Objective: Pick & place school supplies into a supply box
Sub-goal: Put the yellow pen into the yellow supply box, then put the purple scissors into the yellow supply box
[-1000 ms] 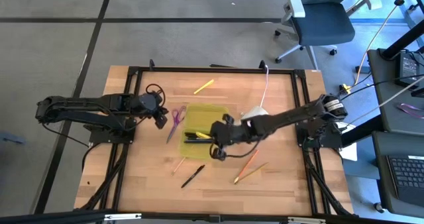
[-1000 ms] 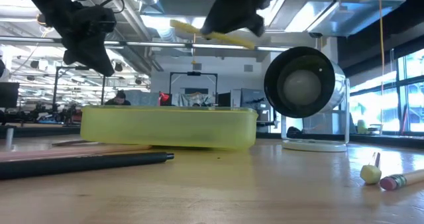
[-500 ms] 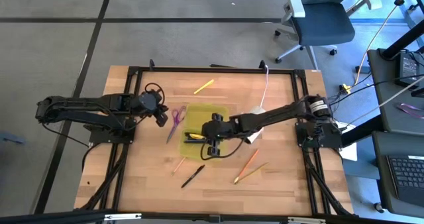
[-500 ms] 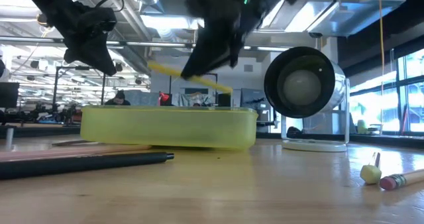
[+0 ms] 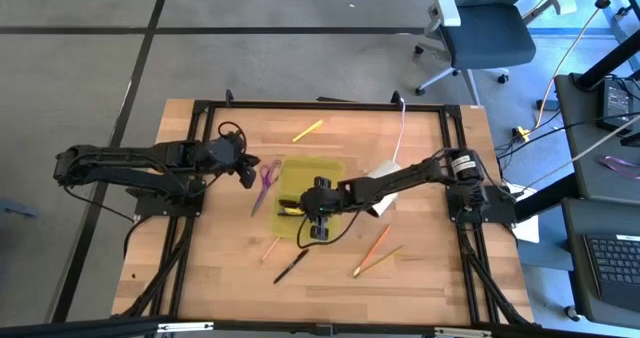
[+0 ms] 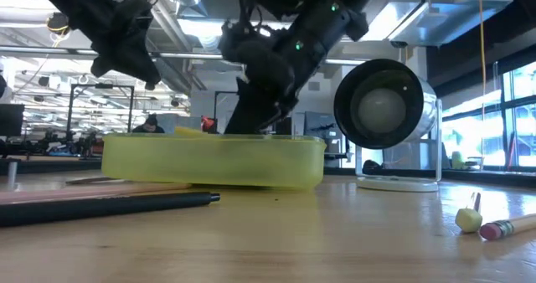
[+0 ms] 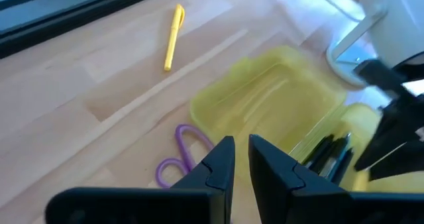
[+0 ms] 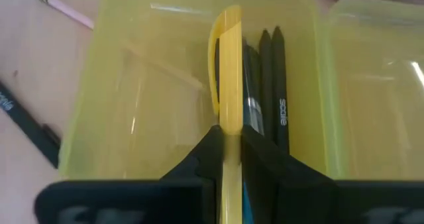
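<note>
High view: the right hand (image 5: 316,210) is over the supply box (image 5: 335,168), which lies at the middle of the wooden counter (image 5: 420,268). The left hand (image 5: 246,175) is beside the purple-handled scissors (image 5: 266,183), which lie on the counter just off the box's left side. A yellow marker (image 5: 307,130) lies alone toward the far edge. A black pen (image 5: 291,266) and three pencils (image 5: 374,254) lie on the near side of the box.

Low view: the right hand (image 6: 251,115) reaches down to the box rim (image 6: 213,159); a yellow tip shows at the rim. The left hand (image 6: 126,48) hangs above the box's left end. A white cylinder (image 6: 387,120) stands to the right.

Left wrist view: the left hand's fingers (image 7: 222,168) stand close together with a narrow gap, nothing between them, above the scissors (image 7: 182,154). The marker (image 7: 172,37) lies well apart.

Right wrist view: the right hand (image 8: 228,148) is clamped on a yellow pen (image 8: 228,71), held over the box interior (image 8: 146,98) just beside the black pens (image 8: 271,78) already lying inside.
</note>
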{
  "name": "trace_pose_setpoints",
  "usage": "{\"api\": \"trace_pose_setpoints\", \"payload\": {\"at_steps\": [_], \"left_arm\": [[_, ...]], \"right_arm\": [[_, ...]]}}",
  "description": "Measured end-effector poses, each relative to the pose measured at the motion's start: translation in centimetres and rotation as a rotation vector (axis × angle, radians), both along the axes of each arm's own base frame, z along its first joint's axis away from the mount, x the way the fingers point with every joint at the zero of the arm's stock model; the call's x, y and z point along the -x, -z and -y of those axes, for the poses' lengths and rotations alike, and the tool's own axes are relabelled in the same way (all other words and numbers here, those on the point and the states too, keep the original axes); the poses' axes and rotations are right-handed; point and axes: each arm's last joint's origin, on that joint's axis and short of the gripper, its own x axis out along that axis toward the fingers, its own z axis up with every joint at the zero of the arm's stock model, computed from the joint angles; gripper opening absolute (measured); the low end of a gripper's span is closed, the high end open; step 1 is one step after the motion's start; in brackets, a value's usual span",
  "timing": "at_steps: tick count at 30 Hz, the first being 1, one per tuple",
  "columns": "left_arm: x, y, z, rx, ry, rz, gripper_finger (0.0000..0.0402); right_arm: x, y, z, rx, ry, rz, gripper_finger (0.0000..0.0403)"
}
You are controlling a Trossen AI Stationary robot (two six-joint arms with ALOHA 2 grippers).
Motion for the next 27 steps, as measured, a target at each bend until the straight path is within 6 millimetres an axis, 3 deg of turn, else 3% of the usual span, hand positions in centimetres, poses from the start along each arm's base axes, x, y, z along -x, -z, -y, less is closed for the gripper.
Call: {"api": "trace_pose_setpoints", "payload": {"at_steps": [6, 13, 21, 27], "left_arm": [[-0.1, -0.1, 0.0, 0.005, -0.006, 0.017, 0.0039], [-0.1, -0.1, 0.0, 0.026, -0.024, 0.030, 0.0034], [-0.1, -0.1, -0.1, 0.034, -0.060, 0.042, 0.0038], [-0.2, 0.0, -0.3, 0.050, -0.170, 0.064, 0.0033]], "right_arm": [[-0.3, 1.5, 0.0, 0.003, 0.001, -0.025, 0.0047], [-0.3, 1.4, 0.0, 0.035, -0.037, -0.025, 0.0048], [-0.1, 1.5, 0.3, 0.017, -0.045, -0.055, 0.0111], [0.4, -0.5, 1.4, 0.009, -0.017, -0.046, 0.0129]]}}
